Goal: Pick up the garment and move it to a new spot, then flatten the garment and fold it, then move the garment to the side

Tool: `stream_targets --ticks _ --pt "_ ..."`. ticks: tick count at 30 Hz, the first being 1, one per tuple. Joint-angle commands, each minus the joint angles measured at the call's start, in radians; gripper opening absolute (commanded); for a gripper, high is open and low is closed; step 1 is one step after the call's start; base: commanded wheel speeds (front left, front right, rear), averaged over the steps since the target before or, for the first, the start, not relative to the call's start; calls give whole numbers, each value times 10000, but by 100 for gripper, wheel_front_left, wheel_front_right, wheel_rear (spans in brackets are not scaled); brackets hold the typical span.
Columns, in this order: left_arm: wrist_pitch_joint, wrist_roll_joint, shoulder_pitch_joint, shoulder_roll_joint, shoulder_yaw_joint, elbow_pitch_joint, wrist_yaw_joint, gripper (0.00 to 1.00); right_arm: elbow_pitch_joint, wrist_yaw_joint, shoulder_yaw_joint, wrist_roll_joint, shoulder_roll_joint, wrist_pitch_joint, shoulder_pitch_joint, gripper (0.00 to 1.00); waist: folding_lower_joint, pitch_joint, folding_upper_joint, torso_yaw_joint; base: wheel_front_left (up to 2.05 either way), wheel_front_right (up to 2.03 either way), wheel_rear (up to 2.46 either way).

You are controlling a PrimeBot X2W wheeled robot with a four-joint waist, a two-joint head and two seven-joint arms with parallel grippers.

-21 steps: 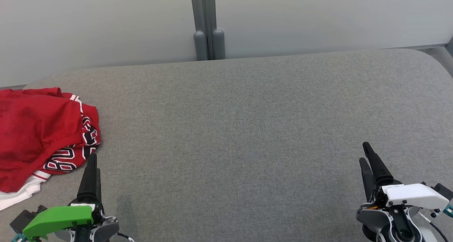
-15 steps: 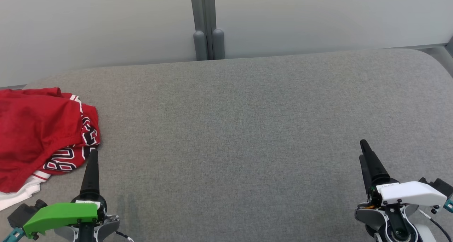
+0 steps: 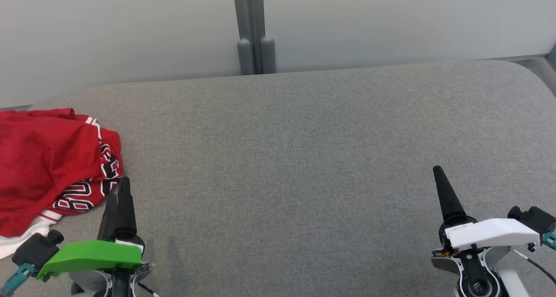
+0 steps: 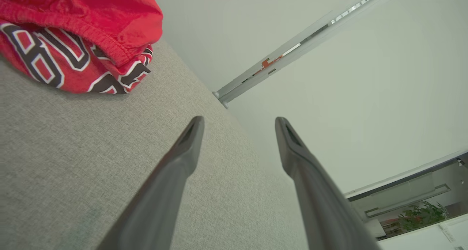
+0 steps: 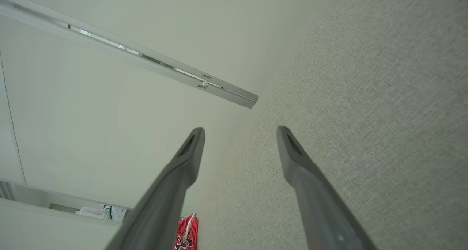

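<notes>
The garment [image 3: 47,166] is a red jersey with black and white lettering and white trim, lying crumpled at the left edge of the grey padded table [image 3: 286,158]. It also shows at the upper left of the left wrist view [image 4: 73,34] and as a small red patch [image 5: 187,232] low in the right wrist view. My left gripper [image 3: 119,190] stands open just right of the garment's near corner, a small gap from the cloth, nothing between its fingers [image 4: 190,140]. My right gripper [image 3: 439,175] is open at the lower right, far from the garment, holding nothing.
A pale partition wall with a grey vertical post [image 3: 254,28] runs behind the table's far edge. The table's corners are rounded at the far left and far right.
My left gripper has moved slightly right and forward beside the garment's corner. My right gripper has shifted a little left and forward. The garment has not moved.
</notes>
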Motion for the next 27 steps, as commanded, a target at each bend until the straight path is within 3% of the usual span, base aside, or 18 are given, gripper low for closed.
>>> stream_targets --ticks 1,15,27 --pt "-106 560 -74 106 -61 -193 45 100 -210 3 68 -405 -77 -108 -43 100 0 -8 0 3 0 0 0" --pt "-613 3327 -14 461 -708 -385 448 100 -452 4 473 -2918 -134 -617 51 100 0 -54 0 58 0 0 0" --pt "-962 4610 105 692 -991 -464 711 100 -627 5 713 -4642 -126 -964 127 100 0 -88 0 53 0 0 0"
